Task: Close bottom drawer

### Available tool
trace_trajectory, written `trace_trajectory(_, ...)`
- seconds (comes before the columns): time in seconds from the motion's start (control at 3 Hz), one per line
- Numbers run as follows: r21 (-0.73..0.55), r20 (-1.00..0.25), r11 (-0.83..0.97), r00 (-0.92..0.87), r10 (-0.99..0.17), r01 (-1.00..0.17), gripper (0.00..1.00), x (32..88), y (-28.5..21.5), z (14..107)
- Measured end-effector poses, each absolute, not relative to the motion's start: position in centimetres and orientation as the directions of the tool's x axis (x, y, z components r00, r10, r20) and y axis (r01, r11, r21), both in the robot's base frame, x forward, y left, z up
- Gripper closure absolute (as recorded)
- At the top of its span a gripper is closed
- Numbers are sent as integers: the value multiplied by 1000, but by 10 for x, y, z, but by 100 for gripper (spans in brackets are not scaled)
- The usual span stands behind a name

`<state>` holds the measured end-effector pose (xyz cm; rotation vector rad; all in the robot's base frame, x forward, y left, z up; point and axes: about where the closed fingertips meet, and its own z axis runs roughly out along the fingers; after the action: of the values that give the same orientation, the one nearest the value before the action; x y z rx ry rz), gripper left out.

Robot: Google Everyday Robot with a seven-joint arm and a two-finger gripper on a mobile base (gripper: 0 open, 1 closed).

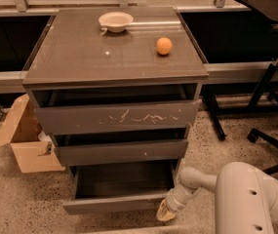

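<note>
The bottom drawer [114, 204] is the lowest of three dark grey-brown drawers and stands pulled out, its dark box interior [124, 179] showing. Its plain flat front runs low across the camera view. My gripper [166, 212] hangs at the end of the white arm, right at the drawer front's right end near the floor. The middle drawer [121, 151] with a white speck and the scratched top drawer [116, 117] sit slightly out above it.
On the cabinet top [80, 57] stand a white bowl [115, 21] and an orange [164, 46]. An open cardboard box [24, 140] lies on the floor to the left. Black chair and stand legs [263, 116] are on the right. My white arm body [248, 199] fills the lower right.
</note>
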<state>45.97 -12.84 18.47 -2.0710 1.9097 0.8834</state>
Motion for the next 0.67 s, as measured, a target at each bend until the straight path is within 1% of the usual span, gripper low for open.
trace_trajectory(0.33,192,-545,-176,45,-837,-966,100,473,-120,162)
trace_trajectory(0.67,118,-541,-188,96,-836,-975,87,489,-111,159)
